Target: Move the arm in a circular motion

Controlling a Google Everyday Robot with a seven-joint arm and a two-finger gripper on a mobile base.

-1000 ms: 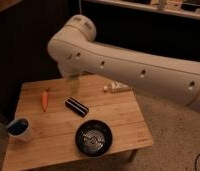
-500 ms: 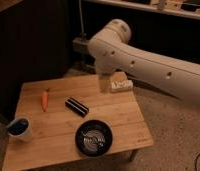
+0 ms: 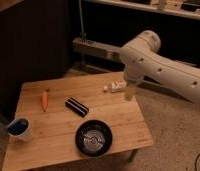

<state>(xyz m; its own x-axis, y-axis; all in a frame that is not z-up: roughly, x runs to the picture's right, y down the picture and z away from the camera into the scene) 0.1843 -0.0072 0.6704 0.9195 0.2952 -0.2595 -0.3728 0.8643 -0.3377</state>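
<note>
One glossy white arm (image 3: 165,67) of thick rounded segments, dotted with small dark screw holes, reaches in from the right and bends down at a bulbous joint. Its tan tip, the gripper (image 3: 129,92), hangs at the arm's lower end, over the far right edge of the pale, grained wooden table (image 3: 53,125); it holds nothing. On the table lie a slim orange carrot (image 3: 44,99), a ridged black oblong block (image 3: 76,106), a round dark bowl (image 3: 94,138), a white cup (image 3: 19,128) with a blue inside, and a small white object (image 3: 114,87) beside the tip. Compared with half a second ago, the arm has swung right and slightly nearer.
</note>
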